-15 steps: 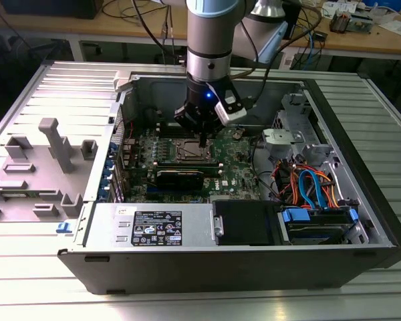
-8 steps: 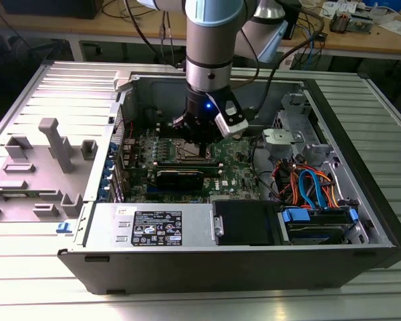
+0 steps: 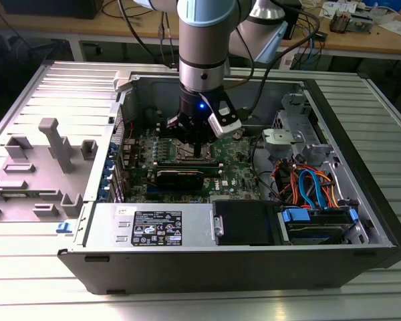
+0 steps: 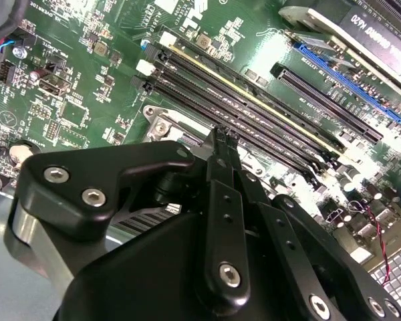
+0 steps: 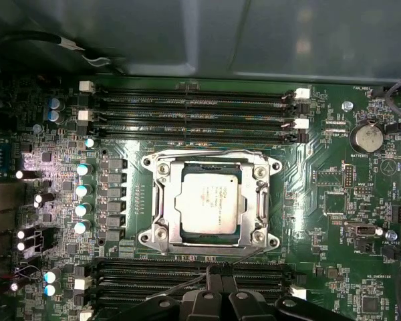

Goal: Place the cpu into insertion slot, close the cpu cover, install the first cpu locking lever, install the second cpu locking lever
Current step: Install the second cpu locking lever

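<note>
The pincer (image 5: 217,279), fingers pressed together, stands just beside the slot (image 5: 210,200); the chip (image 5: 209,203) lies seated under the closed cover (image 5: 162,200).

My arm (image 3: 202,40) is grey with a blue band and light; my gripper (image 4: 222,144) is black linkage with silver screws.

One chip (image 5: 209,202), one socket (image 5: 162,200), one frame plate (image 5: 259,200), one coin battery (image 5: 369,138), and one claw (image 5: 214,286).
</note>
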Motion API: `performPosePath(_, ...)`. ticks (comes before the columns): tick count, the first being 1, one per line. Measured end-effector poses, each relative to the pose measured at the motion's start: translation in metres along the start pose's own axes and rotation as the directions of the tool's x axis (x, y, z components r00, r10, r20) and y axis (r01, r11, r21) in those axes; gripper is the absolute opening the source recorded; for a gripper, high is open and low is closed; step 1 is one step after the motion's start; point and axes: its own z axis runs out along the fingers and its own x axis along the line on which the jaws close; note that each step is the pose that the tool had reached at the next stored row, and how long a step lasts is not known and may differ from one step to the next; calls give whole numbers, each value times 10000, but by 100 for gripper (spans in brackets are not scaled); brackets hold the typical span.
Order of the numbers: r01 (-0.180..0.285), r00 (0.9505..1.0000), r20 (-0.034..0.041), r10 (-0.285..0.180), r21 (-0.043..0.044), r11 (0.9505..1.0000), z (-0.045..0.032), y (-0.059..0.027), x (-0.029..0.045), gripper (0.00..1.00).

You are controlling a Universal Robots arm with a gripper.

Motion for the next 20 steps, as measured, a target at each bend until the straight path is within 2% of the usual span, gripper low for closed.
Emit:
performPosePath(11, 0, 10000, 0, 0, -1, 10000, 0, 0, 4, 11)
performPosePath(16, -1, 10000, 0, 1, -4, 10000, 16, 3, 78, 11)
performPosePath(20, 0, 10000, 0, 0, -8, 10000, 86, 7, 145, 11)
